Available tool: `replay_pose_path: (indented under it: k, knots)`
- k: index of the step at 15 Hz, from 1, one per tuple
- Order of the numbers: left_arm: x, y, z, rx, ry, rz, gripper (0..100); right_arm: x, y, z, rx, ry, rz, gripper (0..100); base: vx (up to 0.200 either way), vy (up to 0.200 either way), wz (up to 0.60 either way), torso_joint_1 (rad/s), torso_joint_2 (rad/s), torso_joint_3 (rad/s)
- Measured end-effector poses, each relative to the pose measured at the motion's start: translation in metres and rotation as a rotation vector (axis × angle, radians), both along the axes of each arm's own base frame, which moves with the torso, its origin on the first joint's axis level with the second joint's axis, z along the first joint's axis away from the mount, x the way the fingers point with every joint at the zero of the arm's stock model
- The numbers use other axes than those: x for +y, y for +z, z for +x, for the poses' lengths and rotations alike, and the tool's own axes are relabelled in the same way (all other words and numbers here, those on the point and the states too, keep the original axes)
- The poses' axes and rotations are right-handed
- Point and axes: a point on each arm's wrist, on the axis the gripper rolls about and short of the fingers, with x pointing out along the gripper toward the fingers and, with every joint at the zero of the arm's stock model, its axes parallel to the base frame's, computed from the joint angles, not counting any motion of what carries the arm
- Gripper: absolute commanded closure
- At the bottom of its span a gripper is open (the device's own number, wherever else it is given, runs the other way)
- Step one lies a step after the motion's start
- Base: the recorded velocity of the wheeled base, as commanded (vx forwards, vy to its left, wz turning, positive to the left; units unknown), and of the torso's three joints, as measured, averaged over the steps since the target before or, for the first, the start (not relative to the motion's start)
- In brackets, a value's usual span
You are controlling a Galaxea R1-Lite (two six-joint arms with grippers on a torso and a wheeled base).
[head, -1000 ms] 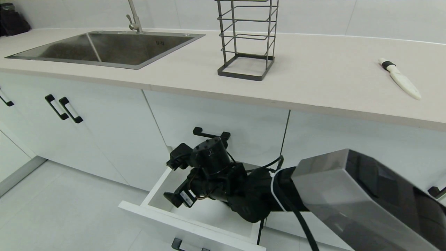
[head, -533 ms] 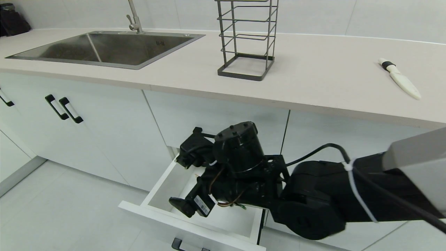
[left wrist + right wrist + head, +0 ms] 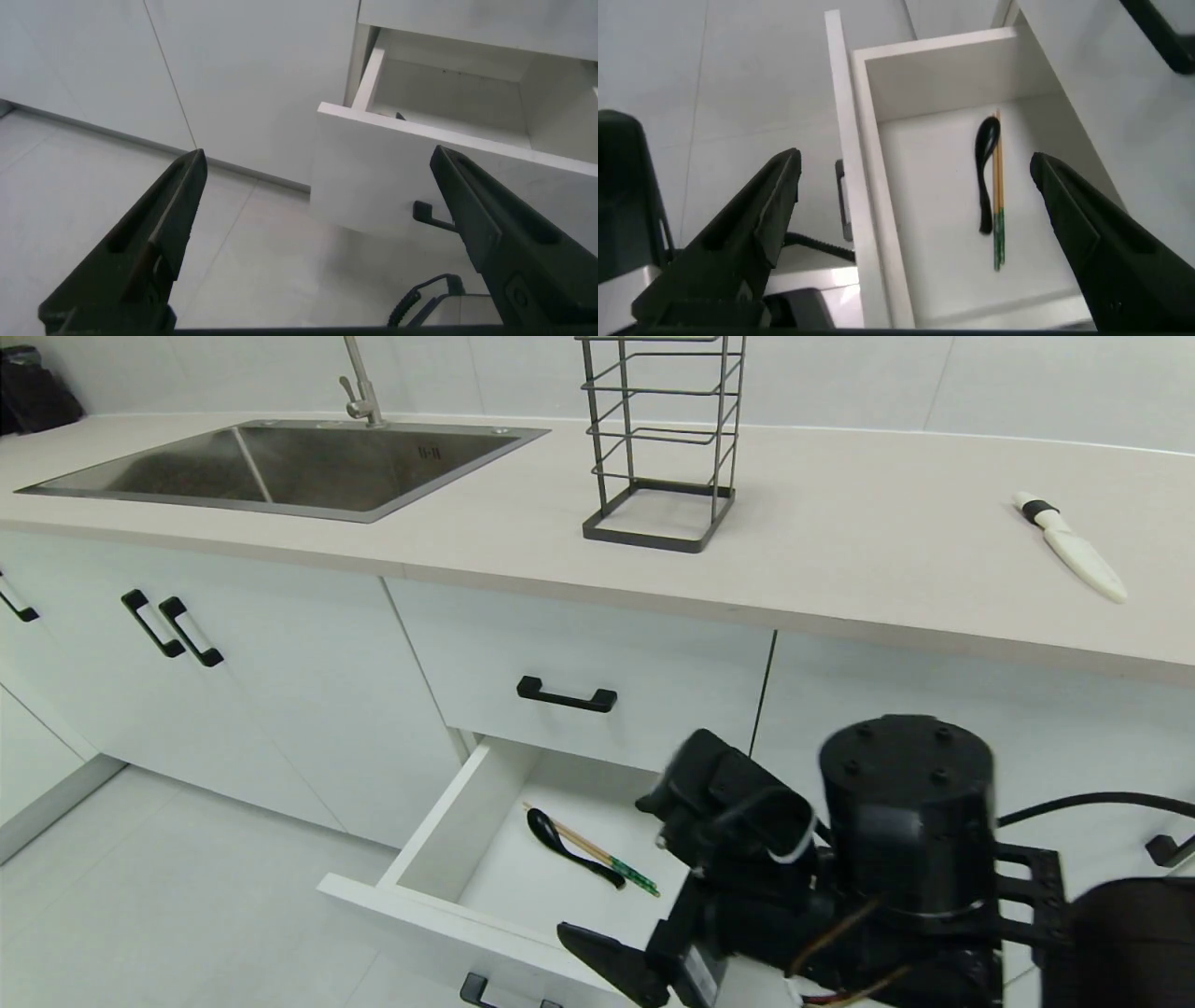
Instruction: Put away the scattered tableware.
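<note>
The white drawer (image 3: 411, 896) under the counter stands pulled out. Inside it a black spoon (image 3: 560, 840) and a pair of chopsticks (image 3: 597, 863) lie side by side, also seen as the spoon (image 3: 985, 182) and chopsticks (image 3: 999, 210) from above. My right gripper (image 3: 621, 877) hangs open and empty over the drawer's right front corner (image 3: 915, 163). A white knife (image 3: 1072, 547) with a black band lies on the counter at the far right. My left gripper (image 3: 318, 168) is open and empty, low down, facing the drawer front (image 3: 374, 177).
A dark wire rack (image 3: 661, 439) stands on the counter's middle, and a steel sink (image 3: 280, 462) with a tap lies at the left. Closed cabinet doors with black handles (image 3: 173, 627) are left of the drawer; another closed drawer (image 3: 566, 694) sits above it.
My right arm has drawn back to the right and nearer the camera, away from the drawer's inside. The spoon and chopsticks it was hiding now show lying in the drawer.
</note>
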Motion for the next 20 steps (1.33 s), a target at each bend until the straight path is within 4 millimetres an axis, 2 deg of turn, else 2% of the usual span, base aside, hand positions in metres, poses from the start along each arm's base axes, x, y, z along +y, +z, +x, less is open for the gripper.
replay_pose_path:
  k: [3,8,12,16,18,20]
  knots:
    - [0.000,0.000,0.000,0.000,0.000,0.000,0,-0.042,-0.006,-0.021,-0.005,0.010,0.024,0,0.000,0.000,0.00,0.000,0.00,0.000]
    - [0.000,0.000,0.000,0.000,0.000,0.000,0,-0.106,-0.006,-0.029,-0.008,-0.040,0.056,0,0.000,0.000,0.00,0.000,0.00,0.000]
    - [0.000,0.000,0.000,0.000,0.000,0.000,0,-0.163,-0.013,-0.059,0.002,-0.094,0.055,0,0.000,0.000,0.00,0.000,0.00,0.000]
    - [0.000,0.000,0.000,0.000,0.000,0.000,0,-0.226,-0.008,-0.093,-0.097,-0.380,0.153,0,0.000,0.000,0.00,0.000,0.00,0.000]
    - [0.000,0.000,0.000,0.000,0.000,0.000,0,-0.243,-0.005,-0.115,-0.201,-0.522,0.216,0,0.000,0.000,0.00,0.000,0.00,0.000]
    - [0.000,0.000,0.000,0.000,0.000,0.003,0,-0.251,-0.011,-0.137,-0.294,-0.628,0.254,0,0.000,0.000,0.00,0.000,0.00,0.000]
